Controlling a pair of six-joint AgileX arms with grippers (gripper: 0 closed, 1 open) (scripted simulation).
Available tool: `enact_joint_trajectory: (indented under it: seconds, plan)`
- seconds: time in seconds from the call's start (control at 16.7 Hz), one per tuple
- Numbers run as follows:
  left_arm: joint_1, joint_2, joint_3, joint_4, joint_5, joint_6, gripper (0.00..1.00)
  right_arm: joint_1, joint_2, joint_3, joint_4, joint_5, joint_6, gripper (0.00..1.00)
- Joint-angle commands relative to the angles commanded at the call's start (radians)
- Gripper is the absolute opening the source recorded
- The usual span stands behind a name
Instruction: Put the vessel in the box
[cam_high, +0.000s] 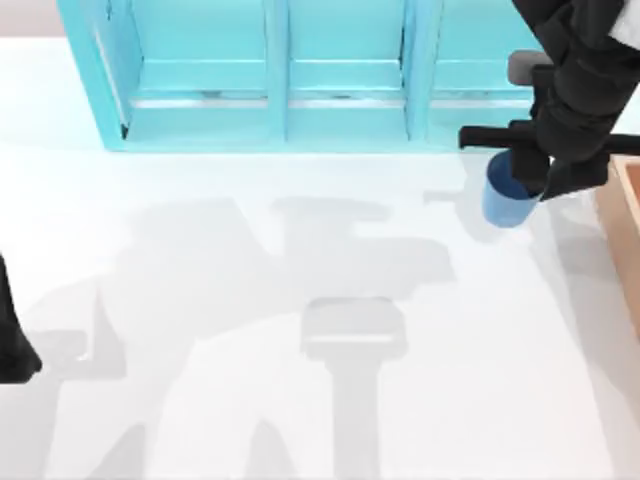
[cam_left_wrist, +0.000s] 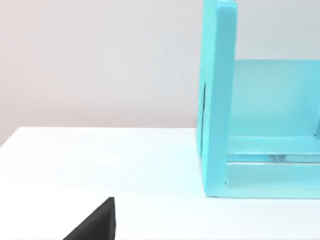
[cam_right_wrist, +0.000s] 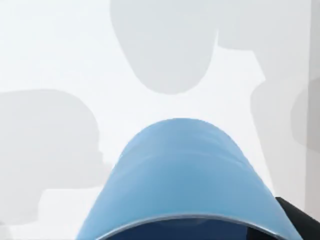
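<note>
Our right claw (cam_high: 528, 182) is clamped on the vessel (cam_high: 506, 203), a blue cup held above the white worktop (cam_high: 300, 300) at its right side, just in front of the cyan shelf unit (cam_high: 290, 80). The box (cam_high: 625, 225) sits just to the right of the cup, at the worktop's right edge. In the right wrist view the vessel (cam_right_wrist: 185, 175) hangs over the bare worktop. Our left arm (cam_high: 12, 340) is parked at the left edge; we cannot tell how its claw stands.
</note>
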Motion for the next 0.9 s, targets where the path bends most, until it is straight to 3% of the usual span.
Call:
enact_joint_trajectory:
  seconds: [0.3,0.48,0.66,0.9]
  plan:
    - [0.0,0.0,0.0,0.0,0.0,0.0,1.0,-0.426,-0.094,0.026,-0.17,0.008,-0.457,0.0]
    - [0.0,0.0,0.0,0.0,0.0,0.0,1.0,-0.609,-0.136,0.024,-0.272,-0.018,-0.667,0.0]
    - [0.0,0.0,0.0,0.0,0.0,0.0,1.0,-0.706,-0.172,0.022,-0.339,-0.051,-0.78,0.0]
    - [0.0,0.0,0.0,0.0,0.0,0.0,1.0,-0.726,-0.181,0.022,-0.353,-0.061,-0.803,0.0]
